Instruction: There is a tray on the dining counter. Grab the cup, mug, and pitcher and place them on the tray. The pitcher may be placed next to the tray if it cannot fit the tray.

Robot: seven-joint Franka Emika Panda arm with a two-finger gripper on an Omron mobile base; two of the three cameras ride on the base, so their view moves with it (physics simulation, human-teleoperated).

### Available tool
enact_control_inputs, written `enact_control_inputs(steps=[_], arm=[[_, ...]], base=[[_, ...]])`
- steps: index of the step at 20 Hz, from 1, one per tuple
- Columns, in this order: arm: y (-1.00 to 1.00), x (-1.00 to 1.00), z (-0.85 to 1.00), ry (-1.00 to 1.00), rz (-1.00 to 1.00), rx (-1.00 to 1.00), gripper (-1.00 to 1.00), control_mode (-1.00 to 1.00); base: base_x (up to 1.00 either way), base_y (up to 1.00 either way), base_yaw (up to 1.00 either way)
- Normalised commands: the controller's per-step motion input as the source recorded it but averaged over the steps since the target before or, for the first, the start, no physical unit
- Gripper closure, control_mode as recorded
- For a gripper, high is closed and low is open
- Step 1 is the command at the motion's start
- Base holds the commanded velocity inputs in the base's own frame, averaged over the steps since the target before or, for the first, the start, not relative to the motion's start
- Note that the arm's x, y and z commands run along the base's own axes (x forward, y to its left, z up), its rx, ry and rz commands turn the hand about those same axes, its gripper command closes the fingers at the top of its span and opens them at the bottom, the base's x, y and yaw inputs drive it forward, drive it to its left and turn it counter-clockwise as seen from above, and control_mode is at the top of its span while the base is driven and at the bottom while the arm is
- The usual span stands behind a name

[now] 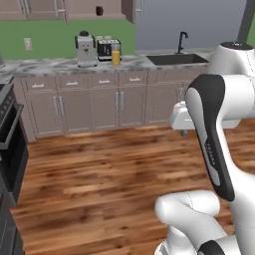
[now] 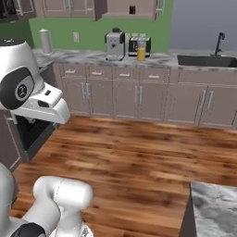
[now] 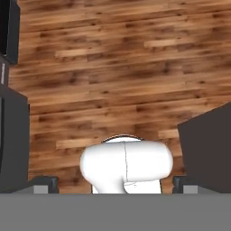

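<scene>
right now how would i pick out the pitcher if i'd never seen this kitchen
Look at the marbled countertop along the green back wall, left of the sink. The pitcher stands there just right of the coffee machine, in front of the toaster. It is the only yellow-orange thing there, a plain cylinder.

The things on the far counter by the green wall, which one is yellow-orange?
The pitcher, a plain cylinder standing in front of the toaster and right of the coffee machine. Both of those are silver and dark.
</scene>
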Motion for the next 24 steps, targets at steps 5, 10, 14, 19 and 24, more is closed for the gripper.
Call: enact_control_inputs(steps=[5,10,14,19,24], arm=[[0.0,0.0,0.0,0.0,0.0,0.0,-1.0,1.0],[0.0,0.0,0.0,0.0,0.0,0.0,-1.0,1.0],[0.0,0.0,0.0,0.0,0.0,0.0,-1.0,1.0],[0.0,0.0,0.0,0.0,0.0,0.0,-1.0,1.0],[0.0,0.0,0.0,0.0,0.0,0.0,-1.0,1.0]], base=[[0.92,0.05,0.0],[0.84,0.03,0.0],[0.83,0.04,0.0],[0.8,0.12,0.0],[0.7,0.19,0.0]])
